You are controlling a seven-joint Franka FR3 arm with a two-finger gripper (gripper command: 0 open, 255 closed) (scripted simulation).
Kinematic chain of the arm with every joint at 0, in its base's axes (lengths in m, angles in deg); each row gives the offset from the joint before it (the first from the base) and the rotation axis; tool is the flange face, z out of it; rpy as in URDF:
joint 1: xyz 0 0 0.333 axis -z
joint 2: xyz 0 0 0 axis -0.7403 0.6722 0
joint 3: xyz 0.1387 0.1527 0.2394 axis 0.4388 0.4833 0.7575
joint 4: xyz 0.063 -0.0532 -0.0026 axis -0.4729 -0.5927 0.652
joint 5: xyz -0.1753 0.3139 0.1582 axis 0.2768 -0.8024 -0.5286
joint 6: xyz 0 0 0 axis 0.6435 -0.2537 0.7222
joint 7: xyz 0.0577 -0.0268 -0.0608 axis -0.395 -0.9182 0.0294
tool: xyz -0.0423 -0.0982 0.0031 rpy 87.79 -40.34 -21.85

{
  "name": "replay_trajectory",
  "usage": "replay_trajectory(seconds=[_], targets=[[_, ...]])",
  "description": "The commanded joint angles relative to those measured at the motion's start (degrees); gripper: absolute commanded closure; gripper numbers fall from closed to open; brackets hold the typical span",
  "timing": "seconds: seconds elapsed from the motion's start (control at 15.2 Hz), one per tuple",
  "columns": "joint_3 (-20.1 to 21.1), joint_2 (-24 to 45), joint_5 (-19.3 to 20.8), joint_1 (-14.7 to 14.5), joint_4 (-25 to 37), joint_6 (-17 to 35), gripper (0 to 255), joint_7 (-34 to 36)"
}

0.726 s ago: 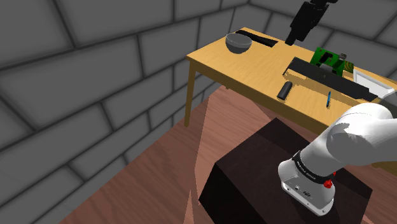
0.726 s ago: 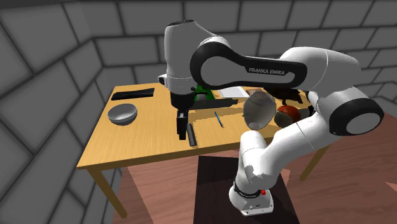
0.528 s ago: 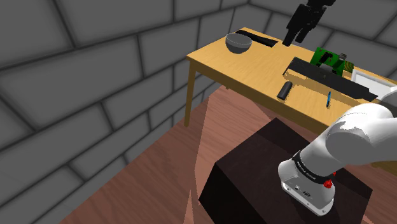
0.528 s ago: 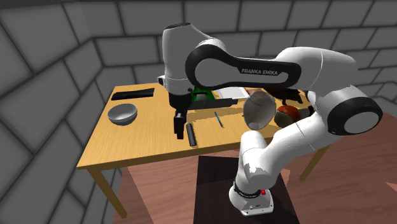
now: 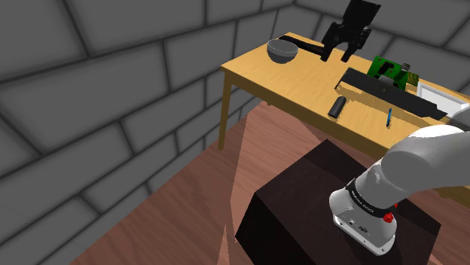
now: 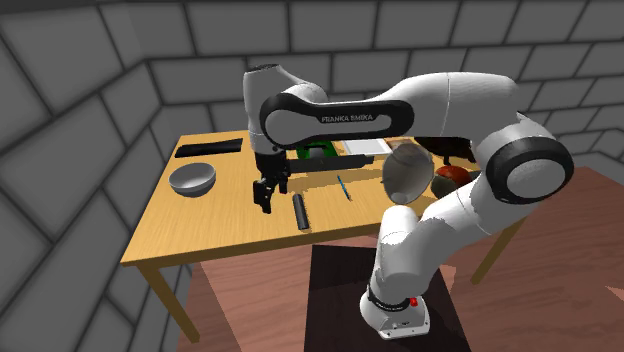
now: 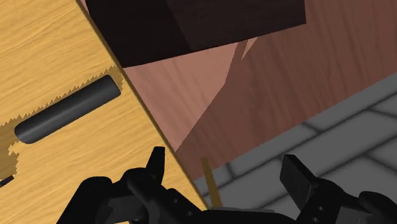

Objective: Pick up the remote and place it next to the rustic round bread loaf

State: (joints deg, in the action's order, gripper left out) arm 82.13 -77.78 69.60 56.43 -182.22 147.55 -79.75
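A grey bowl [image 5: 282, 50] [image 6: 192, 180] stands upright near one corner of the wooden worktop [image 5: 301, 83] [image 6: 220, 230], its inside showing plain grey. The dark, bar-shaped remote [image 5: 338, 106] [image 6: 299, 211] [image 7: 67, 109] lies flat by the worktop's near edge, well apart from the brown round loaf [image 6: 455, 178] that is partly hidden behind the arm. Since 0.7 s ago the tool [image 5: 337, 54] [image 6: 267, 200] [image 7: 222, 159] has dropped lower, turned and shifted off the remote toward the bowl's side, and its fingers now stand spread apart around nothing.
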Motion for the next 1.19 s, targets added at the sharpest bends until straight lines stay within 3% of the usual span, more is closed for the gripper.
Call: replay_trajectory(seconds=[0.0,1.12], targets=[[-1.0,2.6,0.0,1.7,-0.7,2.7,0,2.2],[-12.2,22.6,-1.6,14.9,-4.3,20.3,0,17.3]])
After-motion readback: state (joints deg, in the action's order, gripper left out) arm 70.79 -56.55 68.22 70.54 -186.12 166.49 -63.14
